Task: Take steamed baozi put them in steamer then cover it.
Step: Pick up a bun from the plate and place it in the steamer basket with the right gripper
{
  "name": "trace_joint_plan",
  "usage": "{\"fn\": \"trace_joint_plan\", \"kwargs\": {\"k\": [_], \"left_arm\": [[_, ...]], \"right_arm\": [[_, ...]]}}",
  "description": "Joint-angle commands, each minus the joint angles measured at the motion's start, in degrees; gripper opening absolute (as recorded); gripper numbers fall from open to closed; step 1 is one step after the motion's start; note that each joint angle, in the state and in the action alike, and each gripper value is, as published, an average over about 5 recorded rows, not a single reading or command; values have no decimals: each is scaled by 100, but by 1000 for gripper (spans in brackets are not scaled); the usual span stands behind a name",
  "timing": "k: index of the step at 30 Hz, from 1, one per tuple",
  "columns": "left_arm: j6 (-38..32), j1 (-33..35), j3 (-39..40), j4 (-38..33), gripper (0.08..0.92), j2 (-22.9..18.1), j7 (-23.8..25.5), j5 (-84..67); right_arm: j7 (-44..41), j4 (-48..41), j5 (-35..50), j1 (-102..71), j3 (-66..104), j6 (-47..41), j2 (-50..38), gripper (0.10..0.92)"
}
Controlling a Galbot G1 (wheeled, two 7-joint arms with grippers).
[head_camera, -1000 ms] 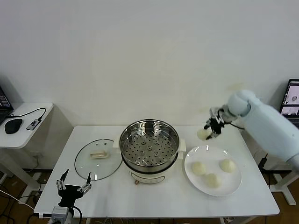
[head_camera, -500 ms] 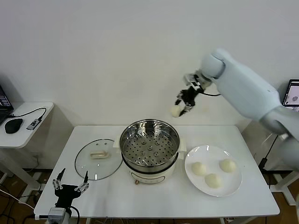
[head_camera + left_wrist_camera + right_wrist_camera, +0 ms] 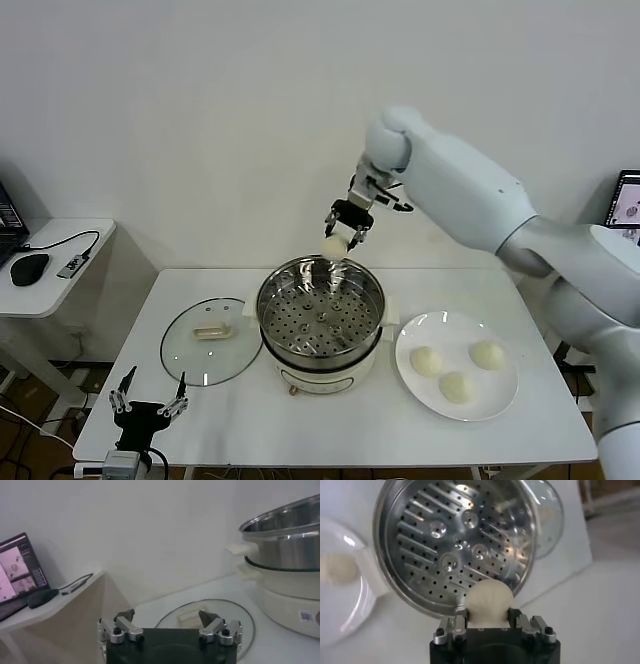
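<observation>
Cream-white baozi [image 3: 334, 246] sits pinched in my right gripper [image 3: 343, 240], fingers closed on it, held in the air over the steamer's [image 3: 320, 312] far rim. Three more buns [image 3: 455, 386] lie on the plate [image 3: 502, 398]. My left gripper [image 3: 147, 408] waits with fingers spread wide, near the tabletop's [image 3: 340, 425] front-left corner, beside the glass cover [image 3: 208, 338].

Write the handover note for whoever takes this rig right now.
Right gripper: shut on a round cream-white bun, raised above the far rim of the shiny steel steamer.
Left gripper: open, idle at the table's near left edge.
Steamer basket: empty.
White plate: three buns left.
Clear glass lid lies flat on the table, left of the steamer.
Done: first bun picked.
Left: drop it in, move the other three, fit the lid.
</observation>
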Motion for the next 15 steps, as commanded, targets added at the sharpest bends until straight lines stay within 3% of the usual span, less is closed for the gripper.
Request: {"fn": "trace_joint_plan", "kwargs": {"k": [1, 15], "left_arm": [[8, 45, -9, -11, 823, 21, 7, 19], [29, 6, 5, 66, 823, -6, 31, -9]], "right_arm": [[63, 36, -526, -130, -192, 720, 211, 501], [466, -353, -1305, -672, 77, 714, 540, 503]]}}
